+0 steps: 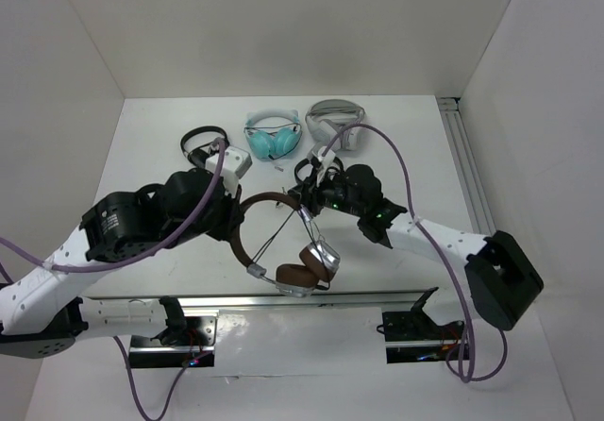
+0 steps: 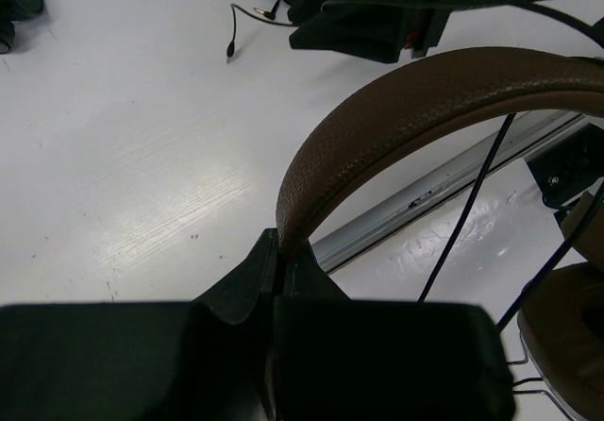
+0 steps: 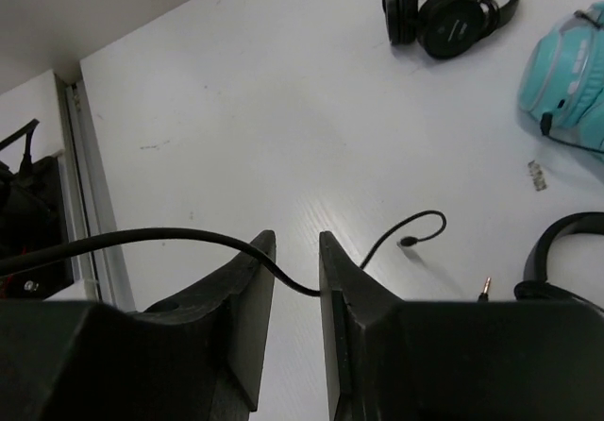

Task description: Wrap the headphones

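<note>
Left tool (image 2: 280,261): clamped shut on brown leather headband of silver-cupped over-ear headphones (image 1: 298,275). Headphones hang above white table (image 1: 160,147), between arms, cups toward near edge. Their thin black cable (image 3: 189,234) runs crosswise through right tool (image 3: 295,246); jaws narrowly parted, not pinching. Right arm nearer cable, so winding likely falls to it.

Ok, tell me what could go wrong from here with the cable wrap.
1. The right gripper has its jaws apart, with the thin black cable only crossing the gap; it may slip out and any wrap could slacken.
2. The left gripper is shut on one side of the brown headband only, so the headphones might swing or twist as the cable is pulled.
3. A loose plug lies close to the right gripper and might snag.
</note>
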Controlling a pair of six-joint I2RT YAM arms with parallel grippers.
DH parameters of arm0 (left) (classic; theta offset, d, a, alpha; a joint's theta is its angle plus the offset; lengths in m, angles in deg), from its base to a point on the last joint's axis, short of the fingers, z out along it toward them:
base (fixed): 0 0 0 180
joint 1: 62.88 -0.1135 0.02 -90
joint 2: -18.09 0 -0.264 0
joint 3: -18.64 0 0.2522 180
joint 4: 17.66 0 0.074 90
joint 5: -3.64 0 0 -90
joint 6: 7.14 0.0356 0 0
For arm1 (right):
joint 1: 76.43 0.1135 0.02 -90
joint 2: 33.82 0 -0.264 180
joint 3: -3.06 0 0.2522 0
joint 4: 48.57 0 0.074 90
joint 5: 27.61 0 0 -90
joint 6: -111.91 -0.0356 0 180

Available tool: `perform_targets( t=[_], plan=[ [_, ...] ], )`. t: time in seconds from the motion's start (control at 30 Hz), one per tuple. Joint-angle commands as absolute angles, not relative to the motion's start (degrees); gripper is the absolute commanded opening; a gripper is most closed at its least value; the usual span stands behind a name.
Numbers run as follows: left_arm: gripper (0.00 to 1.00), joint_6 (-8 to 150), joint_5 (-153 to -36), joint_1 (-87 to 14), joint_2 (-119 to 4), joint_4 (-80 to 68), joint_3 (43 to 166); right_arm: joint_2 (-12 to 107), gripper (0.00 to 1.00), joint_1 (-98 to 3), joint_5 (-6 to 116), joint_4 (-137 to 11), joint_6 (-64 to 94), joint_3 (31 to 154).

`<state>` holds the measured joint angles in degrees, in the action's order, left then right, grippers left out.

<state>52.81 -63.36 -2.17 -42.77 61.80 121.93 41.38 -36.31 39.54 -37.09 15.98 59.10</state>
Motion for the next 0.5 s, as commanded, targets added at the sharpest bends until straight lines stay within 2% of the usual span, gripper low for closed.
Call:
perform_targets(
  t=[0.0, 0.13, 0.27, 0.47],
  plan=[
    [0.0, 49.9, -62.2, -1.9, -43.8, 60.8, 126.1, 45.3, 0.33, -36.4, 38.1, -24.9, 12.6, 58.0],
    [0.0, 49.3, -61.1, -1.9, -44.9, 63.2, 129.9, 50.7, 0.33, -37.7, 38.1, -21.1, 11.5, 58.0],
    [0.0, 47.1, -58.9, -1.9, -44.9, 64.9, 132.5, 53.2, 0.27, -38.2, 37.6, -18.0, 10.8, 56.6],
    [0.0, 45.7, -59.3, -1.9, -45.5, 64.9, 134.4, 54.9, 0.27, -38.2, 37.6, -13.6, 9.2, 55.4]
  ],
)
